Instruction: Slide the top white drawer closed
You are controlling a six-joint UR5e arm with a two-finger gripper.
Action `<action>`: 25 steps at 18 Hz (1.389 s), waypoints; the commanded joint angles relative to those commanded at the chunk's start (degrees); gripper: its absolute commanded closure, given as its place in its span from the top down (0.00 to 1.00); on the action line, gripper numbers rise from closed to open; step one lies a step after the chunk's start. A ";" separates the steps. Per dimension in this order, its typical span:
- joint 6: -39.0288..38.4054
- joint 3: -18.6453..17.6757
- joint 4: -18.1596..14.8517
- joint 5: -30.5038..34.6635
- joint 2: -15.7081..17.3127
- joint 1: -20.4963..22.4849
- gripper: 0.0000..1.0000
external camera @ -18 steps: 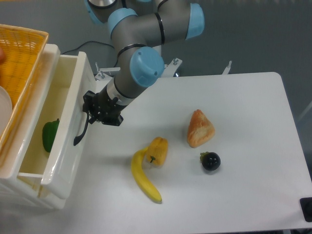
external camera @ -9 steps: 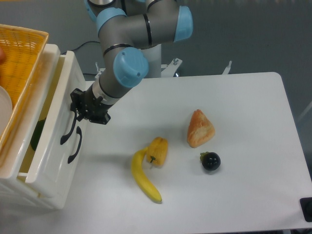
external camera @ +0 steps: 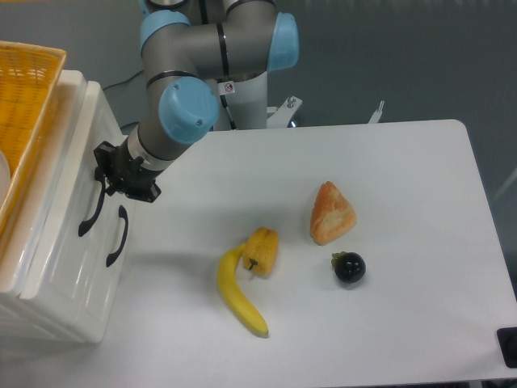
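Drawer's basically shut now: we've shoved the top white drawer (external camera: 69, 210) flush at left; gripper (external camera: 109, 179) on its handle, finger gap unclear.

No readable text in the view.

The only sign was a small round sticker (external camera: 229, 86) with a red ring on the robot arm (external camera: 212, 56), near its white base column; it was too small to read what it showed. The white cabinet (external camera: 60, 242), the orange basket (external camera: 28, 97) and the fruits on the tabletop (external camera: 388, 202) carried no letters, brands or numbers that could be made out.
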 joint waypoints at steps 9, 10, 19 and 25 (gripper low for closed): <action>4.21 2.54 0.00 2.98 0.09 10.62 0.49; 4.48 3.16 0.09 3.34 0.00 12.38 0.52; 16.86 9.40 3.41 11.58 -2.54 32.24 1.00; 28.00 9.14 12.04 27.64 -8.07 36.91 1.00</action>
